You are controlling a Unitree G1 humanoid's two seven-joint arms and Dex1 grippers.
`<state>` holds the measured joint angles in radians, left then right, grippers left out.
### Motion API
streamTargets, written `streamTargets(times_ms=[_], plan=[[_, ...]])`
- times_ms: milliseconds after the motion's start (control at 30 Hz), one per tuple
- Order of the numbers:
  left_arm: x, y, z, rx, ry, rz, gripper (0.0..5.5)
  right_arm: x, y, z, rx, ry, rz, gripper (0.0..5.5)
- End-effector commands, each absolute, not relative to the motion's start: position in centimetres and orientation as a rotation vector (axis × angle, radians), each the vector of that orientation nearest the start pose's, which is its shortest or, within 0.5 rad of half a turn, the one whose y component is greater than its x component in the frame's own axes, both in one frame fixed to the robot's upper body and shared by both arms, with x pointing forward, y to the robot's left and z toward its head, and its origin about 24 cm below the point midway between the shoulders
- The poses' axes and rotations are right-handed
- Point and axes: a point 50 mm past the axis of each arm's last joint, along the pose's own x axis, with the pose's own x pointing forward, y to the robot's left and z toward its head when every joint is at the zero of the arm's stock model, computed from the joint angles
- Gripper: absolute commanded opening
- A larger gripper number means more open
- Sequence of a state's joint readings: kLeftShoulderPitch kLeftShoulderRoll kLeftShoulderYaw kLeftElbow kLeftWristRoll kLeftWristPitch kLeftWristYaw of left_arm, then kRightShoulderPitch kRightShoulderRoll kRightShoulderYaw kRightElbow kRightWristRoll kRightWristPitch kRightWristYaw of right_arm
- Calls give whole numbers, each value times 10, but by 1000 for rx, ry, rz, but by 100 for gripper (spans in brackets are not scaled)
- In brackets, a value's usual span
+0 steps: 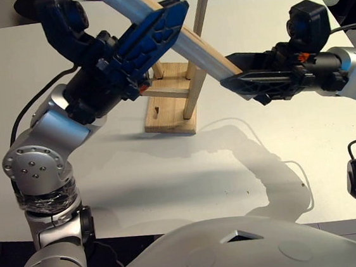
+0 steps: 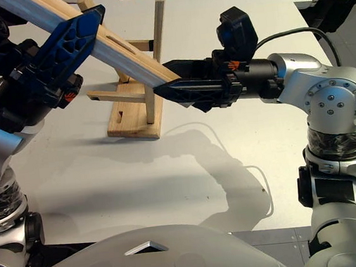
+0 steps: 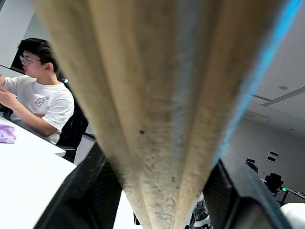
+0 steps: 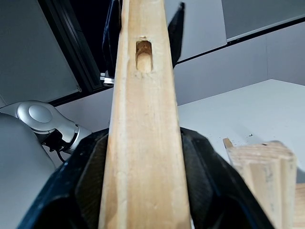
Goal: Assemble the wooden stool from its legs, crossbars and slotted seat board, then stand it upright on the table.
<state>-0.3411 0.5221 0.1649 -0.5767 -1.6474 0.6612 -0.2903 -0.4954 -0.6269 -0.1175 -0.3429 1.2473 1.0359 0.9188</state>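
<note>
Loose leg (image 1: 204,51): held in the air, slanting over the seat board (image 1: 167,120). As far as I can tell it touches nothing on the board. The left gripper (image 1: 154,31) is clamped on its upper stretch. The right gripper (image 2: 179,85) is closed on its lower end, which is held high, to the right of the board. The right wrist view shows an empty slot (image 4: 143,55) cut into the leg's face.

Seat board: lies flat on the table (image 1: 171,185), apparently underside up. Two legs stand at the board's right side. A third leg (image 1: 157,70) stands toward its far left, partly hidden behind the left gripper. A crossbar (image 1: 167,91) juts left from the nearer right leg, its other end free. I cannot see how its joints sit.

Progress (my judgement): roughly half done. Three legs and two crossbars look fitted. Still to do: seat the leg I'm holding, fit whatever legs and crossbars remain, then turn the stool over onto its feet. The slot must line up with a crossbar end before I press the leg down.
</note>
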Motion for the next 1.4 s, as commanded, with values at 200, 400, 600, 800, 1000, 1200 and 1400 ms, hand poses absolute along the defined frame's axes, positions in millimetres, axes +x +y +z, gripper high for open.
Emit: streamTargets(times_ms=[200,400,600,800,1000,1200,1400], plan=[[221,156,248,-613,-343,-1147,209,242,-147,214,311,73,1534,267],[228,207,269,-363,-467,-961,207,258,-154,220,279,37,1396,307],[238,267,246,-39,-362,-738,207,270,-163,227,263,-45,1286,307],[250,273,186,-26,-239,-710,207,279,-162,222,245,-59,1238,307],[266,259,141,-96,-186,-704,207,284,-158,213,206,-42,1226,307],[258,252,111,-93,-86,-708,207,287,-157,205,190,-26,1212,307],[228,229,102,-163,-32,-793,205,286,-158,201,188,-22,1203,307]])
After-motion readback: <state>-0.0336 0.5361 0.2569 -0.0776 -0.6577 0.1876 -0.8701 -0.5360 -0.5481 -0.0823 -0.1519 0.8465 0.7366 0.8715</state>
